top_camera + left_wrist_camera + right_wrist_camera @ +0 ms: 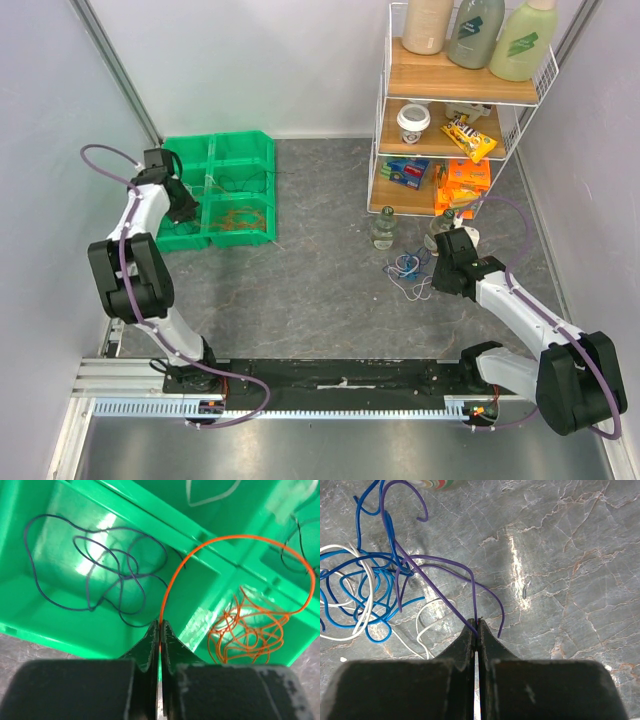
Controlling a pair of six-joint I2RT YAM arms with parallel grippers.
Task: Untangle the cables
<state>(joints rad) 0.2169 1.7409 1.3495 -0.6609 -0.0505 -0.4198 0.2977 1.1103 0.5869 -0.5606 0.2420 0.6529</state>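
Note:
My left gripper (159, 625) is shut on an orange cable (240, 542) that arcs over the green bins (222, 188). One bin compartment holds a bundle of orange cables (247, 630), another holds dark blue cables (102, 570). My right gripper (476, 625) is shut on a purple cable (437, 562) just above the grey table. That cable runs into a loose tangle of blue and white cables (357, 595), which shows beside the right gripper (447, 250) in the top view (408, 272).
A wire shelf (460, 110) with bottles, a cup and snack packs stands at the back right. Two small glass bottles (384, 228) stand on the table in front of it, close to the tangle. Walls close in both sides.

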